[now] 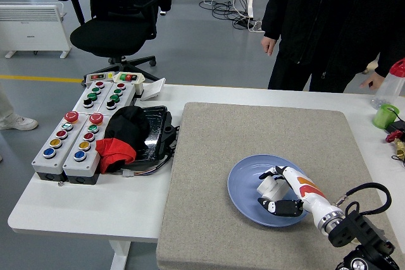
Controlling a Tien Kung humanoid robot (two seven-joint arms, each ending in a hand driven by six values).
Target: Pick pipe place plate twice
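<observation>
Right hand (279, 195) is over the plate (243, 184), fingers curled round a white pipe (272, 187) piece; the pipe sits between thumb and fingers and looks low over the plate's middle, though can't tell if it touches the plate yet. Plate surface to the left of the hand and ahead of it is bare, so nothing has been dropped there yet as far as shown. Judgement: this is the first of the two placements, carry done, release not yet done. Left to do: open the fingers, let the pipe go, then fetch a second pipe and place it too. No second pipe shows near the hand; the arm may be hiding it off to the right. Left hand not in view. Plate lies on a grey mat (209, 143) on the worktop (76, 200). A person (316, 23) stands at the far side, hands off the worktop.
</observation>
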